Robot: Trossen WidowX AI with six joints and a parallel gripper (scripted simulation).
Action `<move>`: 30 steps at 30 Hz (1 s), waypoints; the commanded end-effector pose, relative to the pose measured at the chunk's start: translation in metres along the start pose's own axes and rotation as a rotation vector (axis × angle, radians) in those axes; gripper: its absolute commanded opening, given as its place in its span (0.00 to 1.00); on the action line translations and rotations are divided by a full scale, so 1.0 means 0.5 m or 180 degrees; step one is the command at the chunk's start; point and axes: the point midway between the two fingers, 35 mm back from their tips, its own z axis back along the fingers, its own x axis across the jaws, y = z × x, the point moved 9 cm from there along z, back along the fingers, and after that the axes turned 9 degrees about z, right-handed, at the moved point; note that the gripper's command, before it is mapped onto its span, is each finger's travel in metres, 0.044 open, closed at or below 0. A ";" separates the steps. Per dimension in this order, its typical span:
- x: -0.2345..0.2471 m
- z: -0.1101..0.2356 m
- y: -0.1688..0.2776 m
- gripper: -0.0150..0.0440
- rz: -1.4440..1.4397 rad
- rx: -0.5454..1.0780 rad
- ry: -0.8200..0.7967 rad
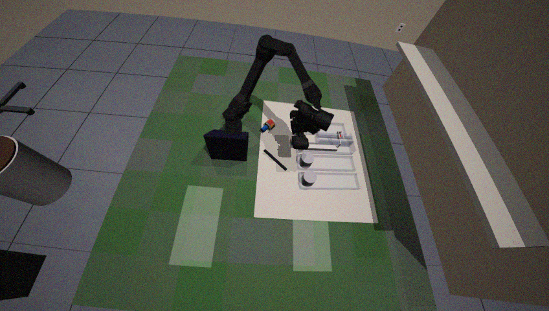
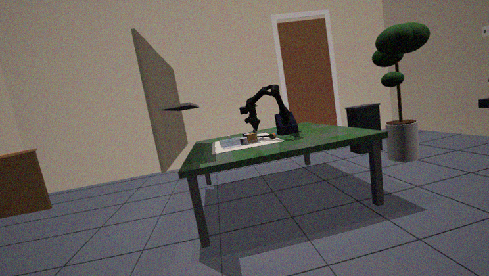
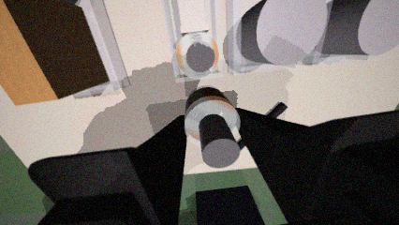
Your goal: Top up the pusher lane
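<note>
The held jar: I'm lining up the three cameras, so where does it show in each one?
Top: the jar sits under the gripper, left of the lanes' front ends.
Exterior: too small to make out beneath the gripper.
Wrist: centre, between the fingers, just short of the jar in the lane.
Shared landmark: the white mat.
</note>
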 end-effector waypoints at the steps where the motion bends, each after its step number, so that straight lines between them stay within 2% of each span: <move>1: 0.003 -0.023 0.000 0.25 -0.0007 -0.0013 -0.0018; 5: 0.004 -0.045 0.000 0.25 -0.0006 -0.0013 -0.0021; 30: 0.001 -0.045 -0.013 0.25 -0.0006 -0.0014 -0.0021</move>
